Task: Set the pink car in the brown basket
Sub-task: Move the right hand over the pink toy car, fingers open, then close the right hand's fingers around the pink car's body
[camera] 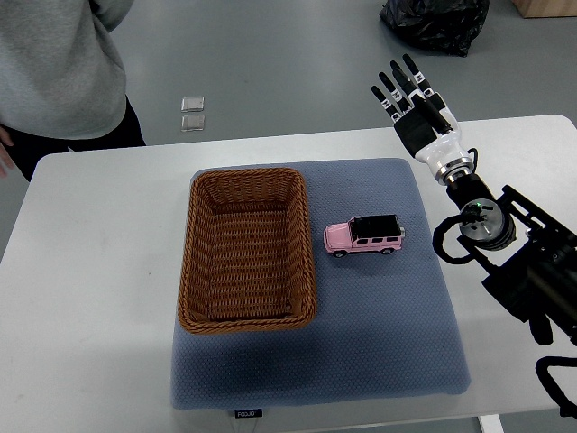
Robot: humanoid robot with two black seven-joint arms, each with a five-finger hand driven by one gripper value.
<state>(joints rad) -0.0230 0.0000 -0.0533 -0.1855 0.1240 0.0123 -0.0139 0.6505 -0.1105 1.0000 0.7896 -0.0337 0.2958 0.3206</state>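
Blue-grey mat (361, 352) on white worktop (81, 271): carries empty brown basket (248, 250), left, and pink car (363, 236) just beside it, upright, untouched. Right robot hand (410, 95): fingers spread, holding nothing, well apart from car. Step: approach. Next: descend over car, grasp.

The pink car (363, 236) sat on the blue mat (361, 361) just right of the empty brown basket (247, 250); the right robot hand (416, 102) hovered open beyond the bench (90, 271).
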